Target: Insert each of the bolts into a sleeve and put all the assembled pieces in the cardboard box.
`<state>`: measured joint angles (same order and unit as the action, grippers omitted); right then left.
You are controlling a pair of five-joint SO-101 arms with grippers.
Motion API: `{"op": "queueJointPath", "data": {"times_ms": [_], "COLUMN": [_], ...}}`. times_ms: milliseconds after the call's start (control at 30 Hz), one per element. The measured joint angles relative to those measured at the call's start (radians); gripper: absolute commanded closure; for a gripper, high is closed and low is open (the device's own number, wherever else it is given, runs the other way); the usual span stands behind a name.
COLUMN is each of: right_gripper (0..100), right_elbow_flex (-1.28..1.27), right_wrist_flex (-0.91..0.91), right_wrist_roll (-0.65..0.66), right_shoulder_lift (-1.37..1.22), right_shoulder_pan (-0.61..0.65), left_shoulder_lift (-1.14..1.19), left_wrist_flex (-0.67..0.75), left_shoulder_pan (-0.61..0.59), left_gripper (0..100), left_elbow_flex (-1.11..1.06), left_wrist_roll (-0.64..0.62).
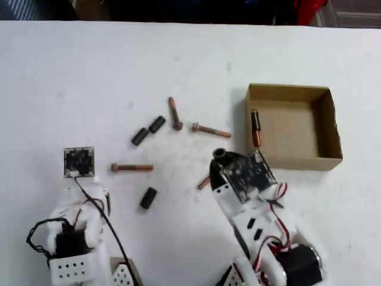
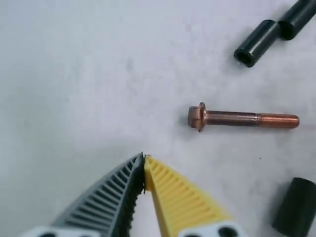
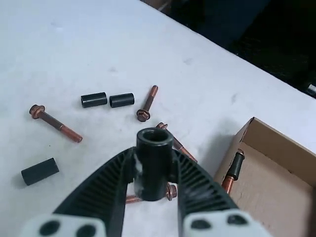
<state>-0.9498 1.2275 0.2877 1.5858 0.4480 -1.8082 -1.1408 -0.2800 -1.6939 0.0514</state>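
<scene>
The fingers (image 3: 106, 185) of the right gripper (image 3: 154, 163) are clamped on a black sleeve (image 3: 154, 143), holding it upright over the table (image 1: 178, 53), just beside the cardboard box (image 1: 326, 128). The left gripper (image 2: 144, 162) has its fingers pressed together on nothing, near a loose bolt (image 2: 242, 119). I judge the job about a fifth done. One assembled piece (image 1: 256, 128), a bolt in its sleeve, lies in the box against the wall nearest the loose parts, and four pairings are left. Four bare bolts lie on the table: the loose bolt, a second bolt (image 1: 175, 113), a third bolt (image 1: 211, 130) and a fourth bolt (image 1: 203, 182), partly hidden under the right gripper. There are four free sleeves: the black sleeve, an upper sleeve (image 1: 156, 124) and a lower sleeve (image 1: 140, 136) lying end to end, and a lone sleeve (image 1: 148, 198).
</scene>
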Motion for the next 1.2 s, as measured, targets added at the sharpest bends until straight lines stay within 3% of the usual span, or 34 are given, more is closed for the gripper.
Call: {"op": "queueJointPath", "data": {"times_ms": [267,800,1000,1200], "right_gripper": [98.1,98.1,98.1,98.2], "right_elbow_flex": [-0.086,-0.407,-0.482,-0.52], "right_wrist_flex": [-0.035,-0.324,-0.42,-0.465], "right_wrist_roll": [0.0,-0.008,-0.008,-0.008], "right_shoulder_lift": [0.158,0.199,0.199,0.201], "right_shoulder_pan": [-0.012,-0.011,-0.011,-0.009], "left_shoulder_lift": [0.0,0.0,0.002,-0.002], "left_wrist_flex": [0.0,0.002,-0.103,-0.178], "left_shoulder_pan": [0.041,0.069,0.15,0.157], "left_gripper": [98,98,98,98], "left_elbow_flex": [0.0,0.0,0.118,0.242], "left_wrist_roll": [0.0,0.0,0.0,0.0]}}
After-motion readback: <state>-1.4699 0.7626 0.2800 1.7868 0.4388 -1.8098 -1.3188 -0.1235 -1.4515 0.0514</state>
